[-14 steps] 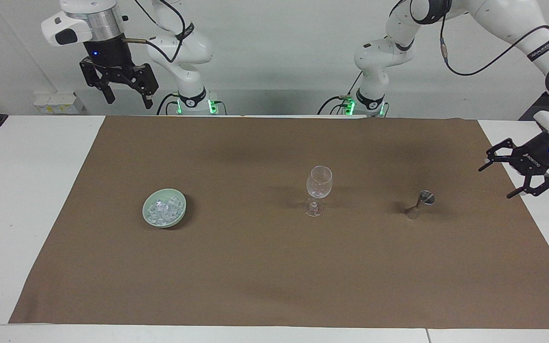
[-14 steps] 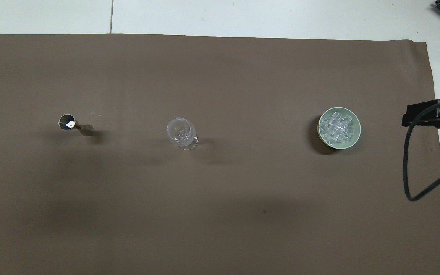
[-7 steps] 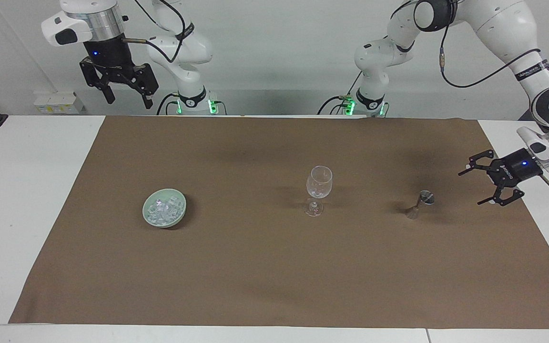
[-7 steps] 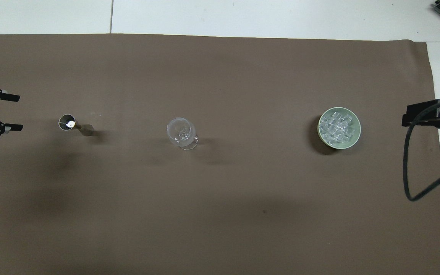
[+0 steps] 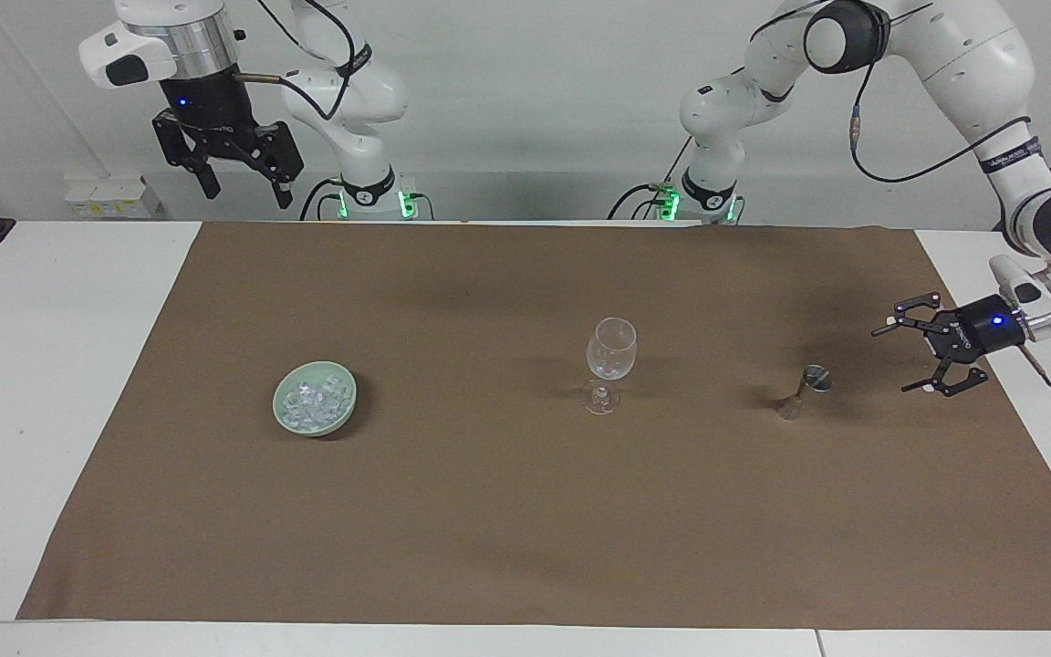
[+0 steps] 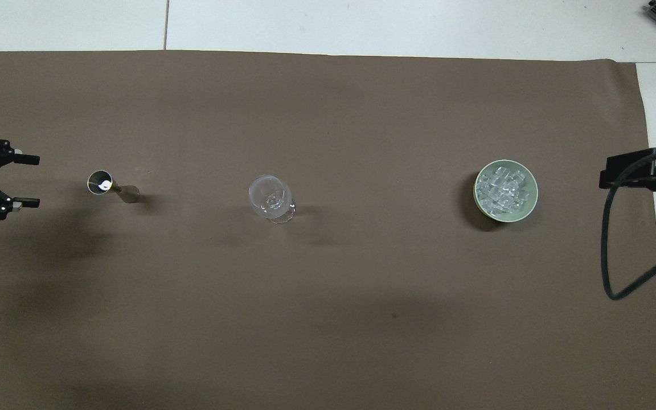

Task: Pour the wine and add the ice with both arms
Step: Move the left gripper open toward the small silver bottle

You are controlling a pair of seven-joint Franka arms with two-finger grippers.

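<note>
A clear stemmed wine glass (image 5: 610, 360) (image 6: 271, 198) stands upright mid-mat. Toward the left arm's end stands a small metal jigger (image 5: 804, 391) (image 6: 113, 188); only a bright glint shows in its cup, and no wine is in view. My left gripper (image 5: 898, 356) (image 6: 33, 180) hangs slanted downward beside the jigger, apart from it, open and empty. The ice (image 5: 311, 401) (image 6: 503, 188) is heaped in a pale green bowl (image 5: 277, 401) (image 6: 534, 193) toward the right arm's end. My right gripper (image 5: 250, 196) waits high over the table's edge by its base, open and empty.
A brown mat (image 5: 525, 511) (image 6: 328, 296) covers most of the white table (image 5: 51, 365). A black part of the right arm with a looping cable (image 6: 641, 171) shows beside the bowl in the overhead view.
The left gripper has come in from the table's end toward the jigger, dropping lower and turning. The right arm has not moved.
</note>
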